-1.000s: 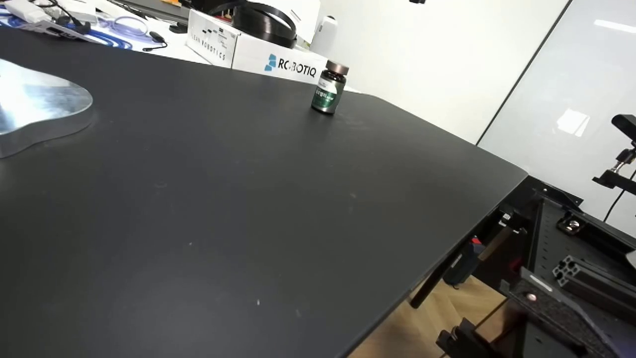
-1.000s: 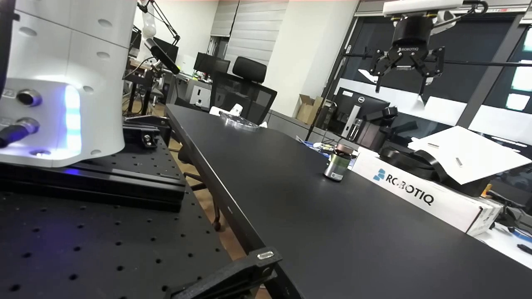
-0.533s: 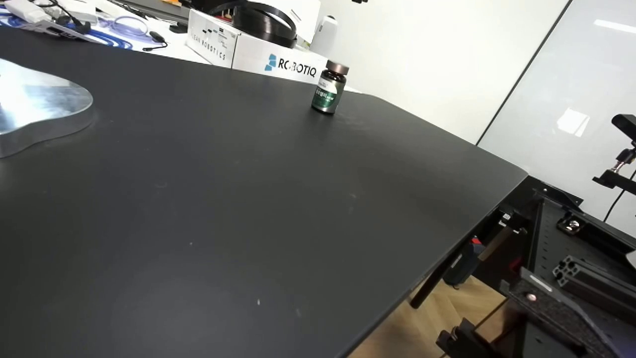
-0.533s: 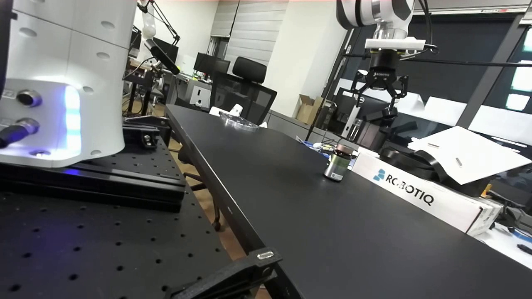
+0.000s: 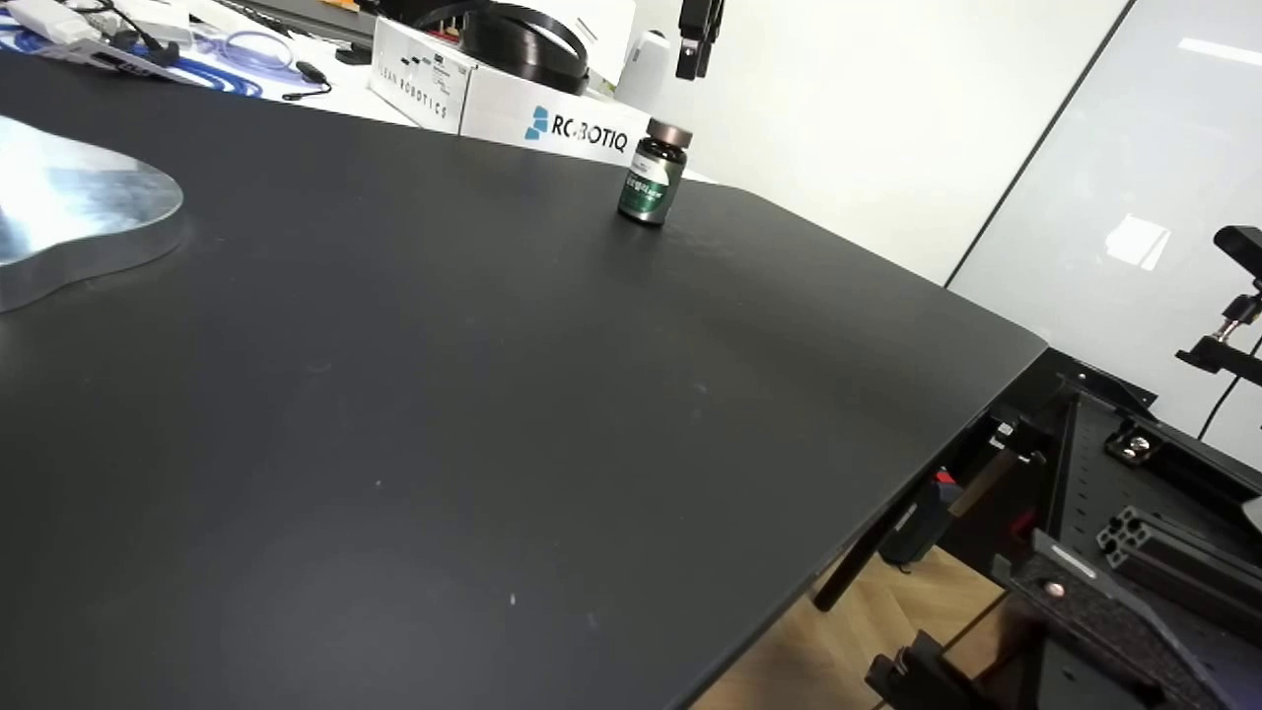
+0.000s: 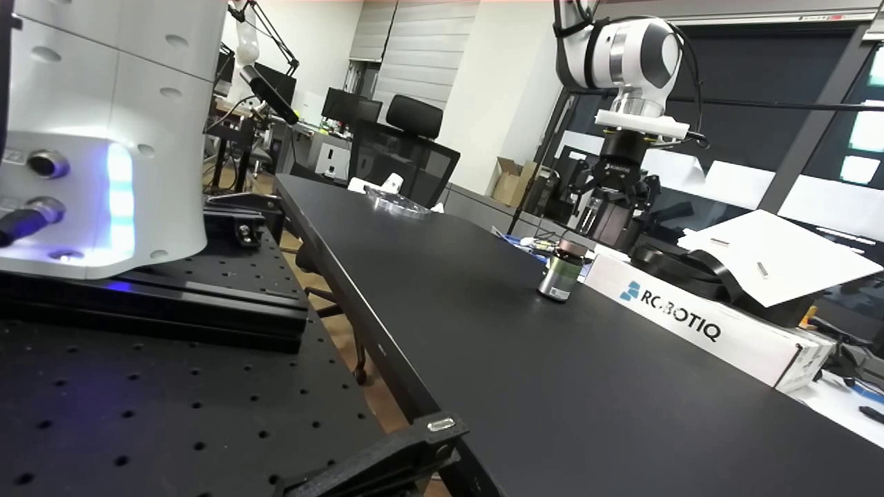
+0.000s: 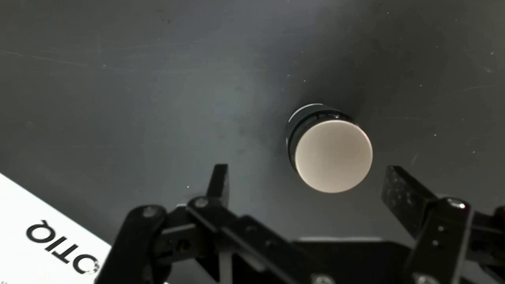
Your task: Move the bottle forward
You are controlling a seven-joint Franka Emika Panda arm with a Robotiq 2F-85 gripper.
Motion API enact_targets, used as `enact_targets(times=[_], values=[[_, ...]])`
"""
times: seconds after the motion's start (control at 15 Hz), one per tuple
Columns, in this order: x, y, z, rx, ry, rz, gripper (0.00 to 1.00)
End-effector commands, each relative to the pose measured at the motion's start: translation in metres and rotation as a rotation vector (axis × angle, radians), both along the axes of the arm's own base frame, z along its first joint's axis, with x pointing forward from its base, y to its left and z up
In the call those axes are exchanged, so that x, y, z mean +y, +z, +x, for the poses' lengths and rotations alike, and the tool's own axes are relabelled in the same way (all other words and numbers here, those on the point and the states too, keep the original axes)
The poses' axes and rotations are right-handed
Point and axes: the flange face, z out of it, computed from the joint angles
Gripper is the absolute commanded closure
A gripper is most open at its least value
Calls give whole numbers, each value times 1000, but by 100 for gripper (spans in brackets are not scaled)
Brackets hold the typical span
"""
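Note:
The small dark bottle with a green label and brownish cap stands upright on the black table, in both exterior views (image 5: 651, 177) (image 6: 562, 275). In the wrist view I look down on its round cap (image 7: 333, 156). My gripper (image 7: 307, 173) is open there, with the cap between the lines of the two fingers, nearer the right finger and a little ahead of the tips. In an exterior view my gripper (image 6: 602, 210) hangs above the bottle's height, apart from it. Only a part of one finger (image 5: 695, 59) shows at the top edge of an exterior view.
A white box with blue and black lettering (image 5: 562, 120) lies close behind the bottle; its corner shows in the wrist view (image 7: 51, 248). A shiny curved metal piece (image 5: 89, 202) lies on the black table (image 5: 444, 394). The robot base (image 6: 124, 138) stands beside the table.
My gripper has come down and moved toward the bottle, leftward in both exterior views. It has also turned somewhat. The bottle and the box have not moved.

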Motion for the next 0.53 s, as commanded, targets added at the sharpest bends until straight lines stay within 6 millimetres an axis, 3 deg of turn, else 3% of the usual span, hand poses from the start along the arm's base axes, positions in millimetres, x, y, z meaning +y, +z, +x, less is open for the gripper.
enact_targets(times=[0.0, 0.2, 0.47], values=[[18, -13, 3, 31, 9, 26, 0], [28, -27, 3, 41, 14, 32, 0], [28, -36, 2, 54, 13, 34, 0]])
